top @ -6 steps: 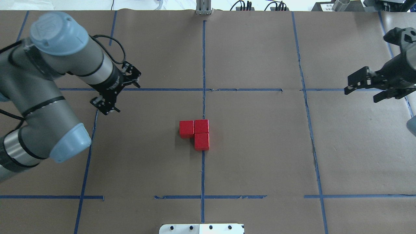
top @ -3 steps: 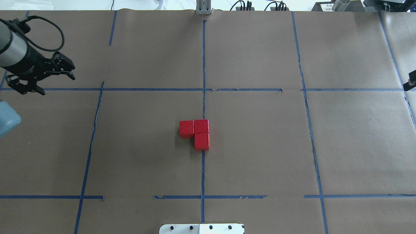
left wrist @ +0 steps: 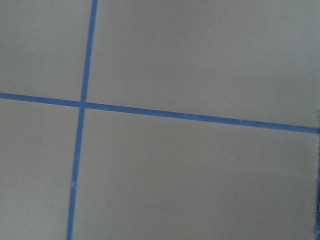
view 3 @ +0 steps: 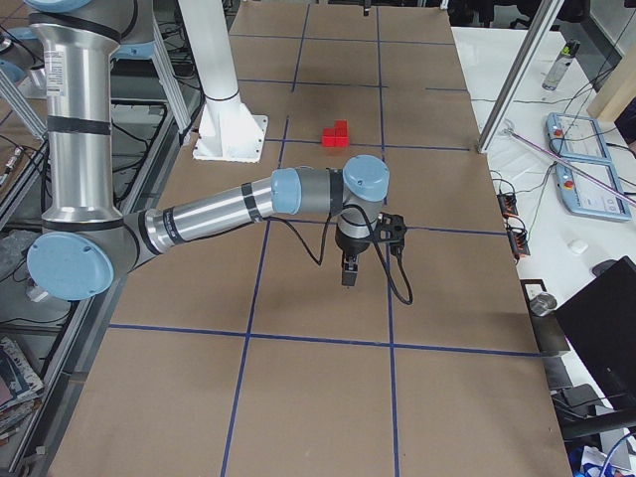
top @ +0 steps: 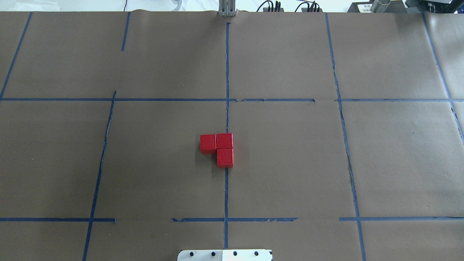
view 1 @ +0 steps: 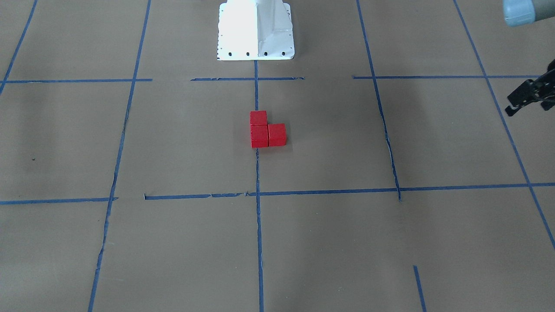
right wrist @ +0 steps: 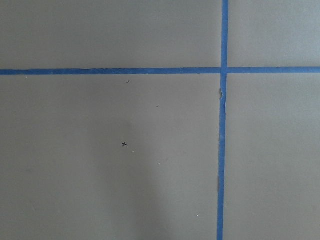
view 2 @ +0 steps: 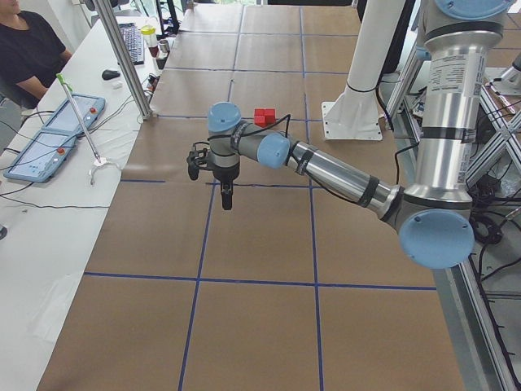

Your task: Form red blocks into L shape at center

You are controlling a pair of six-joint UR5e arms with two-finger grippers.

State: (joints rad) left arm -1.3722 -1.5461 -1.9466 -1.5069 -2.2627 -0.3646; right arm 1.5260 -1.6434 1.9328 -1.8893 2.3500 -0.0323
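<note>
Three red blocks (top: 224, 140) lie touching in an L on the brown paper at the center (top: 227, 116), right on the central blue tape line. They also show in the front-facing view (view 1: 259, 136). My left gripper (view 1: 512, 104) hangs above the table far off to the blocks' side, at that view's right edge; its fingers stand apart and hold nothing. My right gripper (view 3: 348, 273) shows only in the exterior right view, above the paper and far from the blocks; it is open. Both wrist views show only paper and tape.
The white robot base plate (view 1: 256, 30) stands at the near table edge behind the blocks. Blue tape lines (top: 163, 99) divide the paper into squares. An operator (view 2: 24, 49) sits beside the table with control tablets (view 2: 61, 130). Metal posts (view 2: 122, 57) stand at the far edge.
Both arms have pulled outward and left the overhead view, the left one to the left, the right one to the right. The three red blocks have not moved.
</note>
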